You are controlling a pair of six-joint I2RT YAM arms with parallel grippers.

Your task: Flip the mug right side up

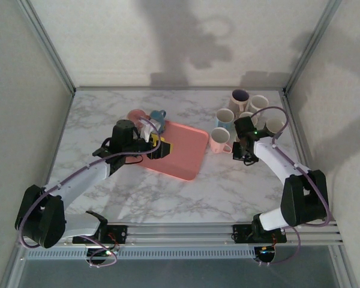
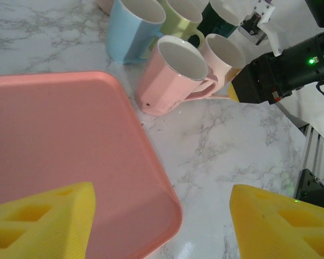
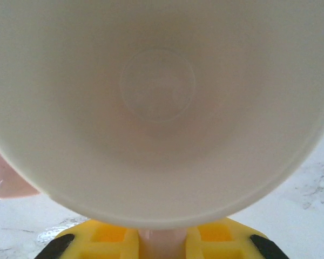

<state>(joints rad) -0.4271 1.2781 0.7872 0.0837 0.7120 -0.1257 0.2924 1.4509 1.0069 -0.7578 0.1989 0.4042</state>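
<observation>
Right gripper pinched shut on the handle of the paler mug beside the pink mug, which sits at its 10 o'clock in the top view; left gripper, jaws apart, is the farther.

Pale marble table between plain, shadow-streaked walls

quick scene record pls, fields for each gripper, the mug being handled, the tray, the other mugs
left gripper: open, holding nothing, above the tray's corner
right gripper: shut on the handle of the paler mug beside the pink mug
pink mug: mouth up, just off the tray's edge, seemingly on the table
tray: pink, lying flat on the marble table
cluster mugs: bunched behind the pink mug, mouths up
far mugs: one pink, one blue, behind the left arm; orientation unclear
</observation>
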